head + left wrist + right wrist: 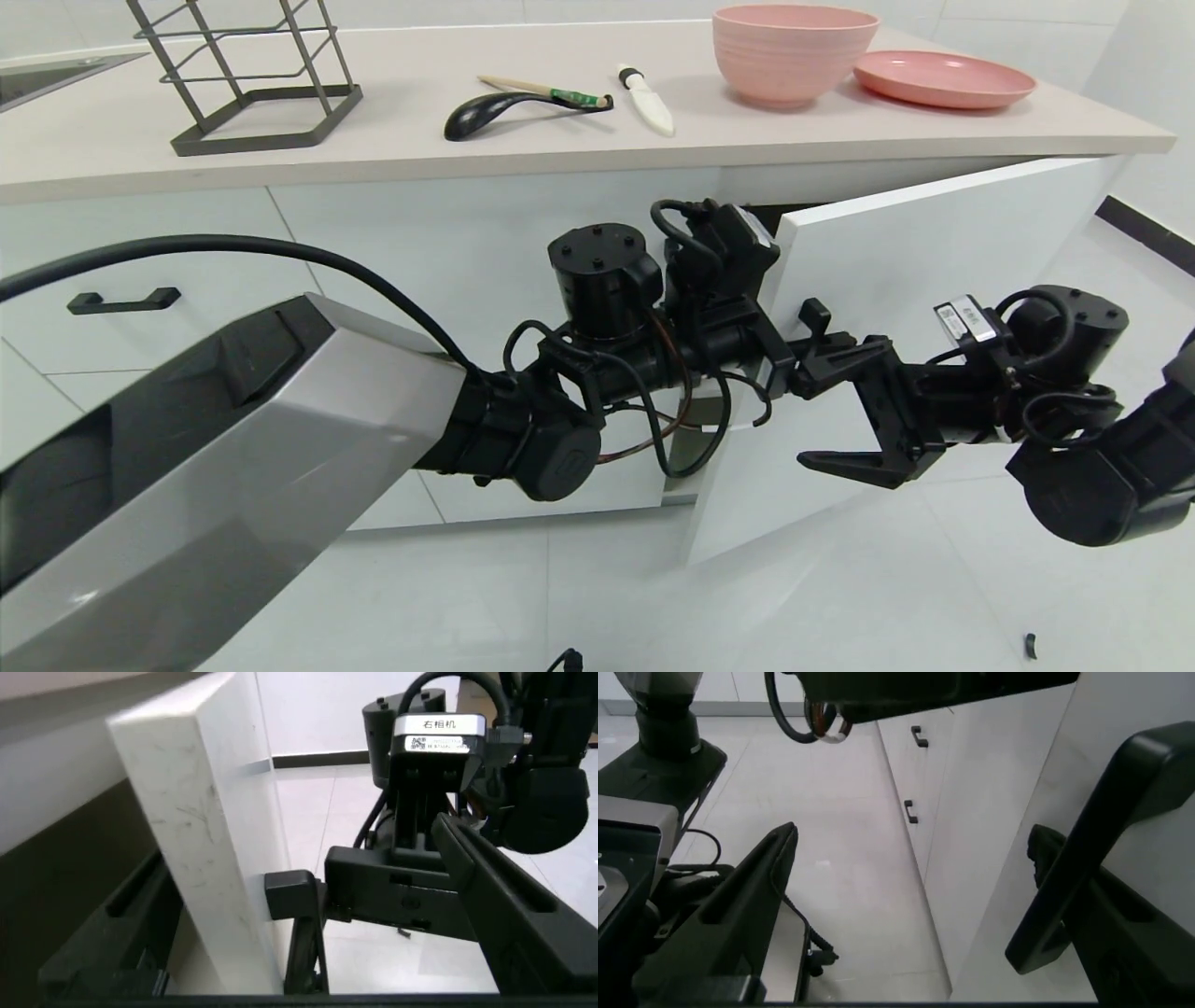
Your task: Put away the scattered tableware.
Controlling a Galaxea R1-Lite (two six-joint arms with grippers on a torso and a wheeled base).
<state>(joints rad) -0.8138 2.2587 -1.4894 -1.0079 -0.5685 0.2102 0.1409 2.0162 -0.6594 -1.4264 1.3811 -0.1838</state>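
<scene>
On the counter, bowl sits left of plate.

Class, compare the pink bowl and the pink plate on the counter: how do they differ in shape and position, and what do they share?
The pink bowl is deep with tall ribbed walls; the pink plate is shallow and nearly flat. The bowl stands nearer the knife; the plate lies beyond it, toward the right end of the counter. Both are pink and upright.

Bright, even overhead light fills a white kitchen. The pink bowl and black spoon cast soft shadows on the countertop. Floor tiles show faint sheen; the cabinet interior is dark.
</scene>
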